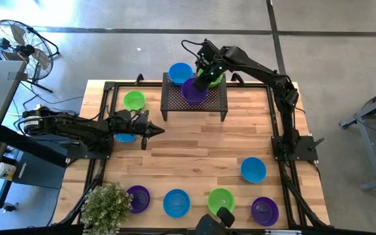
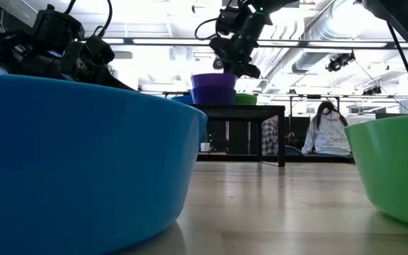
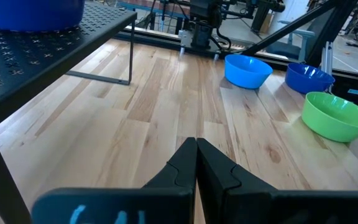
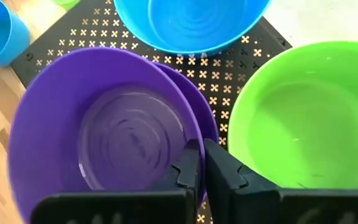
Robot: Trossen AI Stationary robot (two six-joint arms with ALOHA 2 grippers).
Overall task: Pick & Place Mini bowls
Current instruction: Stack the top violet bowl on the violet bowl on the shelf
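Observation:
A black perforated rack [image 1: 204, 104] at the table's far middle carries a blue mini bowl [image 1: 180, 72], a green one [image 4: 303, 118] and a purple one [image 4: 104, 130]. The purple bowl sits nested in a second purple bowl [image 4: 194, 99]. My right gripper [image 4: 202, 165] reaches down over the rack and is shut on the upper purple bowl. My left gripper [image 1: 158, 130] hovers shut and empty over the table left of centre, near a blue bowl [image 1: 124, 137]. More bowls rest on their bases on the table. My right gripper pinches the upper purple bowl's rim [image 4: 199, 138] on the side toward the green bowl, one finger [image 4: 188, 168] inside the bowl and one [image 4: 229, 177] outside. The fingers slant down from above. The bowl stays upright, nested in the lower purple bowl on the rack [image 2: 213, 88].
A green bowl [image 1: 134, 100] lies left of the rack. A blue bowl [image 1: 253, 170] sits at the right, and purple [image 1: 138, 198], blue [image 1: 176, 202], green [image 1: 221, 200] and purple [image 1: 264, 210] bowls line the near edge beside a small plant [image 1: 106, 205].

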